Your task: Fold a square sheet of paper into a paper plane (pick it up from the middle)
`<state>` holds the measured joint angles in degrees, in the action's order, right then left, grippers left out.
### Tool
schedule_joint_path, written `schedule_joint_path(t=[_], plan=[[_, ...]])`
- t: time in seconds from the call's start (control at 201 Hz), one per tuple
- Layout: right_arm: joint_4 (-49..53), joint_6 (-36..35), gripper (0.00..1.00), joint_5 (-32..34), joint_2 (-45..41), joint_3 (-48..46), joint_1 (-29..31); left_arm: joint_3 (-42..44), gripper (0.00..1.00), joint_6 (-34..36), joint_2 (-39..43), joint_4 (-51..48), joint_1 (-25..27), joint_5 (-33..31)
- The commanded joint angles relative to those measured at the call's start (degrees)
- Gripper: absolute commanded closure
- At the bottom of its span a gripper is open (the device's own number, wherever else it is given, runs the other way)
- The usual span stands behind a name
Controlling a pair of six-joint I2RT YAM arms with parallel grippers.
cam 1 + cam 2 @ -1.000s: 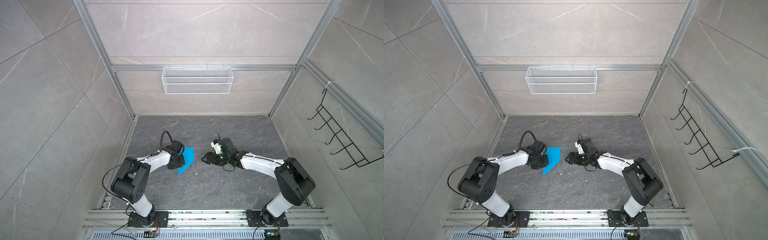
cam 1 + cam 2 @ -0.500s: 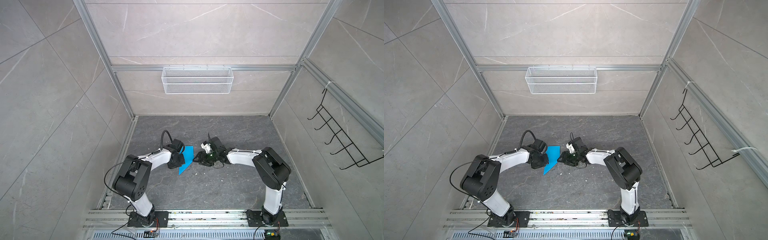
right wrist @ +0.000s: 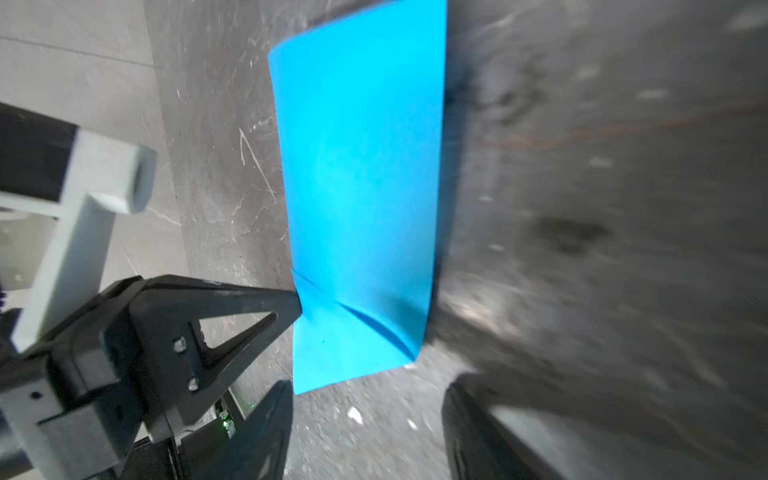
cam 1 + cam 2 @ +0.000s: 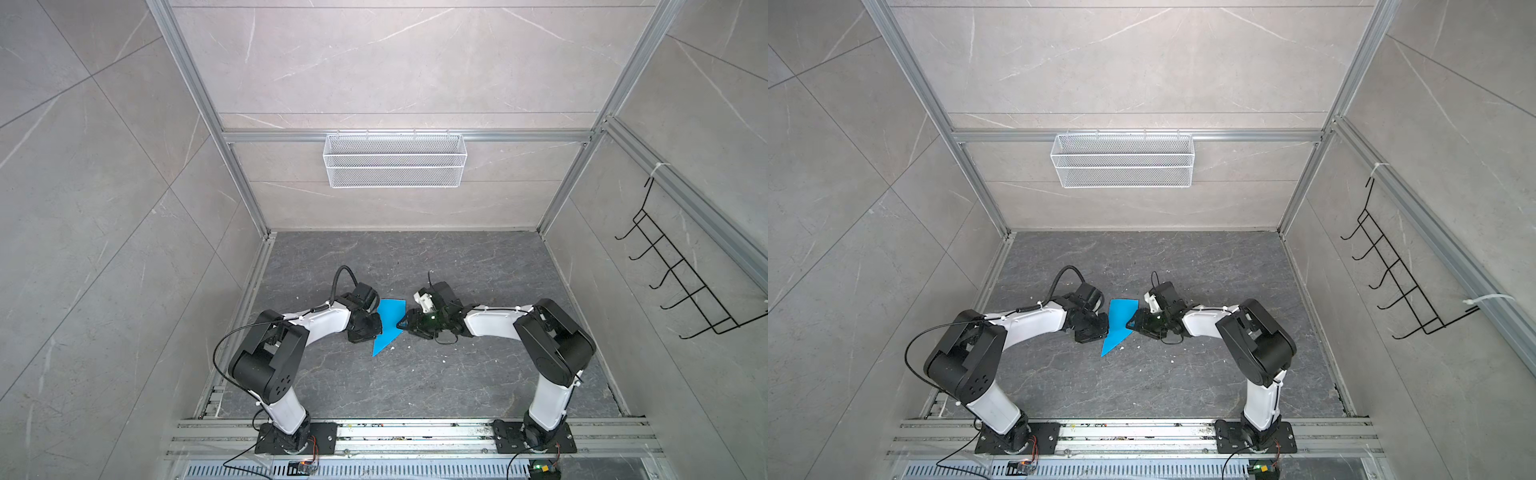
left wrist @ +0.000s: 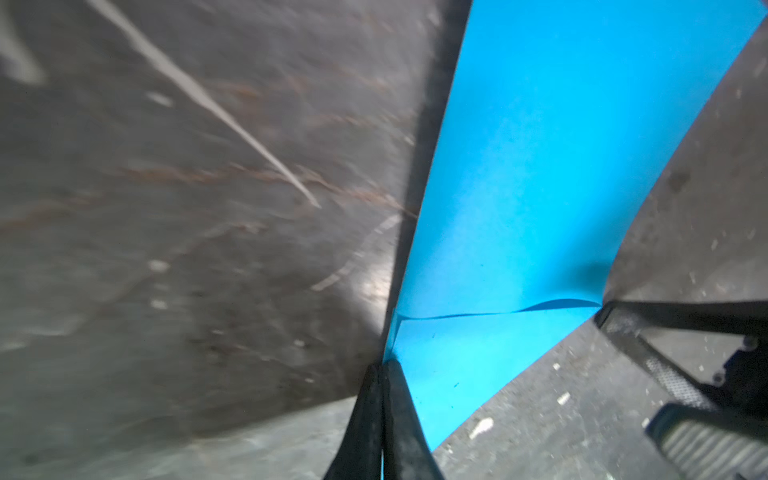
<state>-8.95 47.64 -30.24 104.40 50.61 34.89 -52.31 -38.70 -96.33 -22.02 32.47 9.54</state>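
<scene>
You are pinching the blue paper (image 4: 388, 323) with your left gripper (image 5: 384, 374), your right gripper (image 4: 402, 324) gaping at its edge, far from the wall basket (image 4: 395, 166).

Bright blue paper (image 4: 388, 324), grey veined floor (image 4: 415, 382)

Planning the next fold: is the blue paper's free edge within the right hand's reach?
Likely yes: the open right hand is beside the paper, nothing between; the left hand pinches the opposite edge.

Bright blue paper plane (image 4: 389, 322), part-folded, tapering to a near point, held close to the floor (image 4: 415, 374)
</scene>
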Motion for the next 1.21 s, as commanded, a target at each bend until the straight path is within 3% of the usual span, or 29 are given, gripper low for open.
schedule_joint_path(t=[0.0, 0.144, 0.603, 0.792, 0.976, 1.2], plan=[[-3.3, 0.0, 0.4, -0.4, -2.1, -2.8, -1.2, 0.9, 0.93, -1.4, -1.6, -1.4, 1.0, 1.4], [-5.4, 0.5, 0.42, -3.8, 0.0, -2.4, -1.6, 0.3, 0.94, -1.6, -3.0, -2.1, 1.2, 0.8], [-6.8, 4.5, 0.48, -4.8, 4.1, -2.9, -1.6, -1.8, 0.94, -1.5, -5.7, -4.9, 1.2, -0.7], [-13.2, 6.7, 0.5, -8.2, 6.5, -2.9, -1.6, -2.0, 0.95, -1.2, -5.8, -5.4, 1.2, -1.0], [-28.9, 10.0, 0.51, -14.5, 7.7, -4.7, -1.6, -2.4, 0.95, -1.2, -6.3, -5.7, 1.2, -1.0], [-22.5, 7.0, 0.63, -12.0, 7.6, -3.7, -1.6, -2.9, 0.95, -0.9, -5.4, -6.3, 1.2, -1.5]])
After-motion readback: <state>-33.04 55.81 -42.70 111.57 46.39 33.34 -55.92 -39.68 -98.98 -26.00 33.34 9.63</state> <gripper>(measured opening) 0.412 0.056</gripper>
